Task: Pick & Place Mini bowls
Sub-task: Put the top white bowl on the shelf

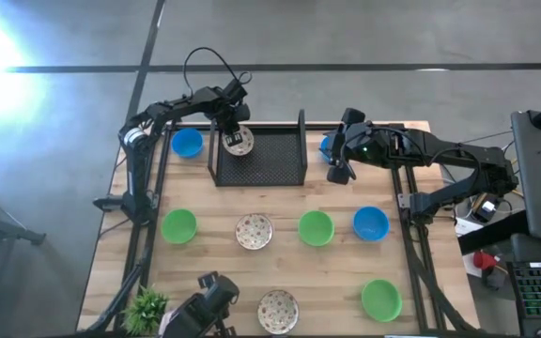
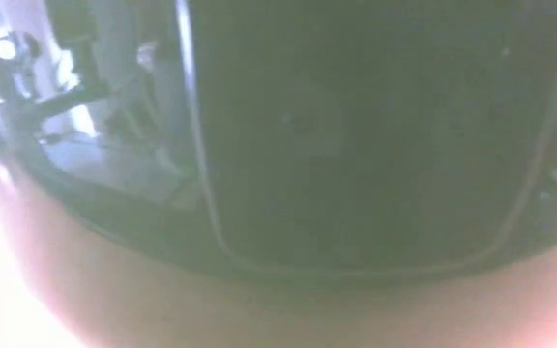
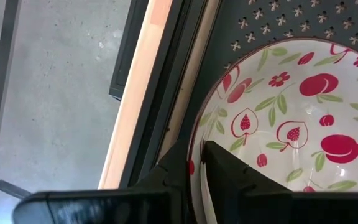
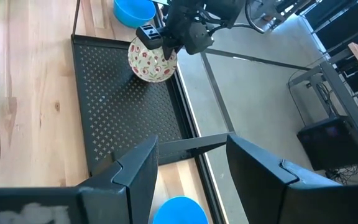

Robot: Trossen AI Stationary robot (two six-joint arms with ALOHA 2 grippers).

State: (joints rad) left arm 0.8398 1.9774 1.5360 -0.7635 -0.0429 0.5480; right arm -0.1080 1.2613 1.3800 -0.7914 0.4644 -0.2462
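Observation:
My left gripper (image 1: 234, 130) is shut on a white mini bowl with a red fruit pattern (image 1: 239, 143), over the far left corner of the black mesh tray (image 1: 270, 161). My right gripper (image 4: 188, 165) is open and hovers by the tray's right side, above a blue bowl (image 4: 179, 213) it does not touch. Other bowls rest on the table: blue (image 1: 187, 143), green (image 1: 178, 225), patterned (image 1: 254, 231), green (image 1: 316, 227), blue (image 1: 371, 223), green (image 1: 380, 299), patterned (image 1: 277, 310). My left gripper pinches the patterned bowl's rim (image 3: 197, 152), one finger (image 3: 235, 177) inside the bowl and one (image 3: 169, 174) outside. The fingers come from above. The bowl (image 4: 153, 62) hangs tilted just over the tray's mesh; whether its low edge touches the mesh I cannot tell.
The tray has raised ends, left (image 1: 213, 150) and right (image 1: 302, 145). A spiky potted plant (image 1: 146, 305) and a black device (image 1: 209, 299) stand at the table's near left. The low view is blocked by a dark blurred thing (image 2: 356, 126) close to the lens.

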